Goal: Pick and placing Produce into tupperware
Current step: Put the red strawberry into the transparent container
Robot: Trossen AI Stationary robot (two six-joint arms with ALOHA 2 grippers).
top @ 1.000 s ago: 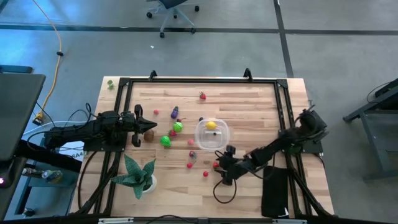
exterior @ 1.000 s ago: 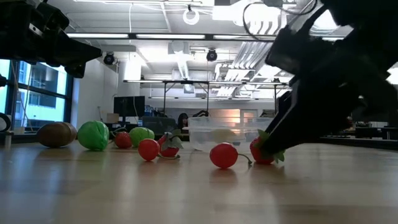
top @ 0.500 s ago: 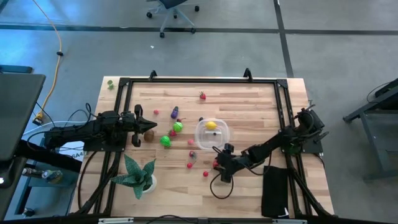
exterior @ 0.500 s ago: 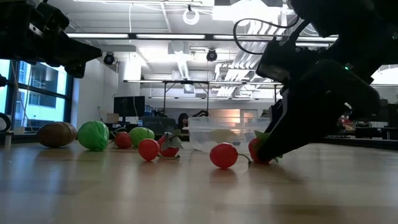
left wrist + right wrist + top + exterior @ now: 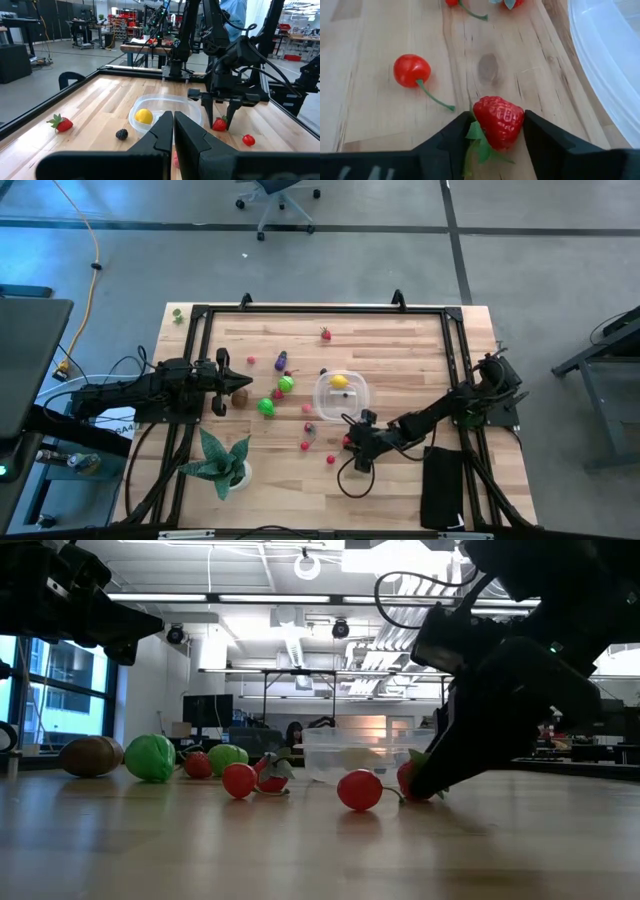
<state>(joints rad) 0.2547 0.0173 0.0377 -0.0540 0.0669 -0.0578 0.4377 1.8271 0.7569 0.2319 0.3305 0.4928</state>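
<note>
My right gripper [image 5: 348,445] is low over the table's near middle, shut on a red toy strawberry [image 5: 498,122] with green leaves. That strawberry also shows in the low view [image 5: 412,782] and in the left wrist view [image 5: 219,124]. The clear tupperware [image 5: 341,395] stands just beyond it on its base, with a yellow piece [image 5: 340,381] inside. Loose produce lies around: a red cherry [image 5: 411,70], green balls [image 5: 266,406], a purple piece [image 5: 282,361]. My left gripper [image 5: 222,390] waits shut at the table's left, beside a brown piece [image 5: 241,393]. My right gripper pinches the strawberry's two sides [image 5: 516,120] between its two fingers [image 5: 455,135]. The fingers slant down at it from the table's right. The strawberry's underside stays on the wood, its leafy end toward the gripper.
A spiky potted plant [image 5: 222,462] stands at the near left. A black pad [image 5: 441,485] lies at the near right. A black frame [image 5: 320,309] runs around the table. Another strawberry [image 5: 326,334] lies near the far edge, and small red pieces [image 5: 306,446] sit left of my right gripper.
My right gripper has moved a little toward the table's left and far edge, coming in on the strawberry. The strawberry has stayed where it was. The left arm has kept still.
</note>
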